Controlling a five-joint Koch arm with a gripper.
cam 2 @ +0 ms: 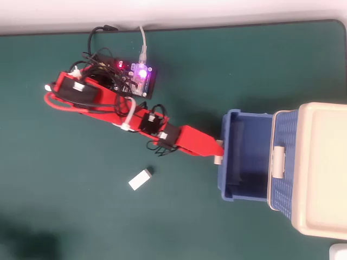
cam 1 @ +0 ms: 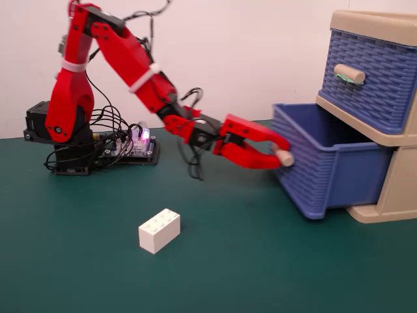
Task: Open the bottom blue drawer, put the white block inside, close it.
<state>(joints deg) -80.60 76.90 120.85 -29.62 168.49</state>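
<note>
The bottom blue drawer (cam 1: 311, 175) (cam 2: 224, 180) stands pulled far out of the beige cabinet (cam 1: 386, 203) (cam 2: 321, 162), its inside showing nothing. My red gripper (cam 1: 281, 156) (cam 2: 216, 155) is shut on its plain beige handle (cam 1: 285, 158) (cam 2: 218, 160), one finger above the handle and one below. The white block (cam 1: 159, 230) (cam 2: 140, 179), studs up, lies on the green table to the left of the drawer, well apart from the gripper.
The upper blue drawer (cam 1: 371, 72) is shut; its handle (cam 1: 348, 74) bears a green scrap. The arm's base (cam 1: 55, 140) and a lit controller board (cam 1: 135, 145) (cam 2: 136, 76) with loose cables stand at the back left.
</note>
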